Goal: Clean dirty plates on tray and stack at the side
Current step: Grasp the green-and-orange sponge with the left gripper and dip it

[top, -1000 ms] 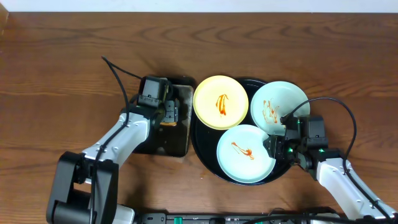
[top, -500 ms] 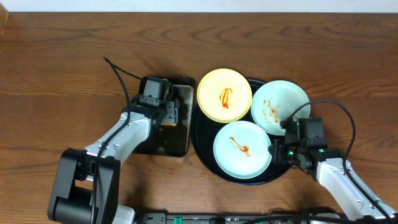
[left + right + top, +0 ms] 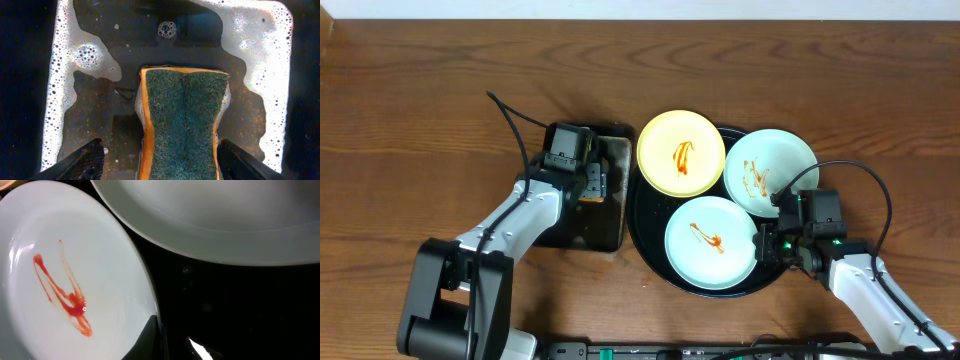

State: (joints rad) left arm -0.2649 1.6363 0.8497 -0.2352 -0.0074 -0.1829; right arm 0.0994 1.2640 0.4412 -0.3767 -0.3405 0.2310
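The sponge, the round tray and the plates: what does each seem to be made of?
The sponge: soft foam, apparently, an orange-yellow body under a rough, matte, fibrous dark green scouring layer. The tray: glossy black, plastic or lacquered metal; its sharp reflections do not settle which. The plates: smooth and shiny, glazed ceramic or melamine; I cannot tell.

Bright even overhead light, soft shadows on wood table, white foam blown out, black tray dark and glossy, close plate slightly soft.
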